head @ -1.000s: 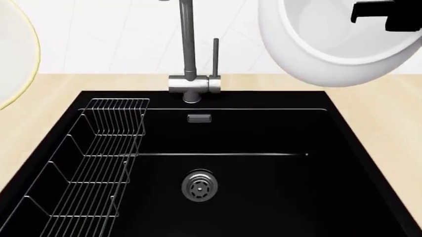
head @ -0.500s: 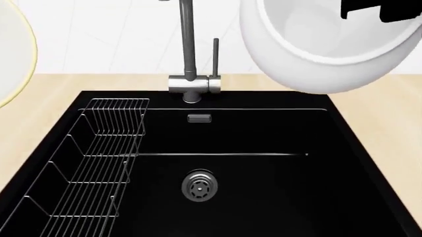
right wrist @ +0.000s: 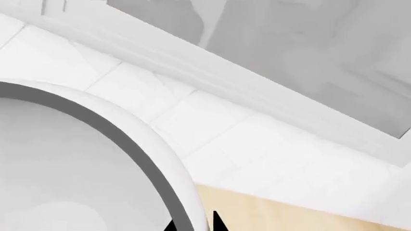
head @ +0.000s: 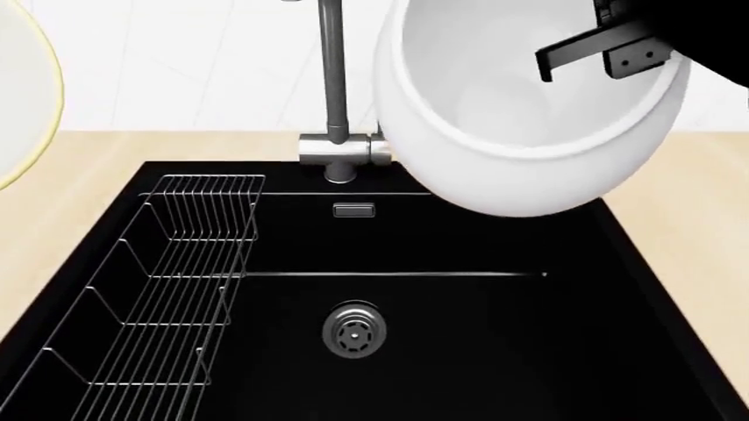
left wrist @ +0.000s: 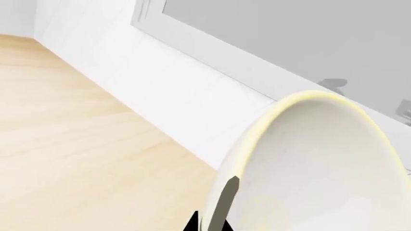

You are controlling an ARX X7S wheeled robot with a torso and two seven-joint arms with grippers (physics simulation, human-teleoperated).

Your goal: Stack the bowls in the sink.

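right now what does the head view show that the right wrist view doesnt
Only the head view shows the black sink with its drain, wire rack and faucet, plus the yellow-rimmed bowl at its left edge. Only the right wrist view shows the window frame above the tiled wall. Both show the white bowl held at its rim by the right gripper, and the wooden counter.

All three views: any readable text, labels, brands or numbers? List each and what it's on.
None readable in any view.
White bowl: plain, no marking.
Cream bowl: plain, only a yellowish rim.
Faucet: no brand visible.
Sink: no lettering; the small steel plate on its back wall is blank at this size.
Drain: no marking legible.
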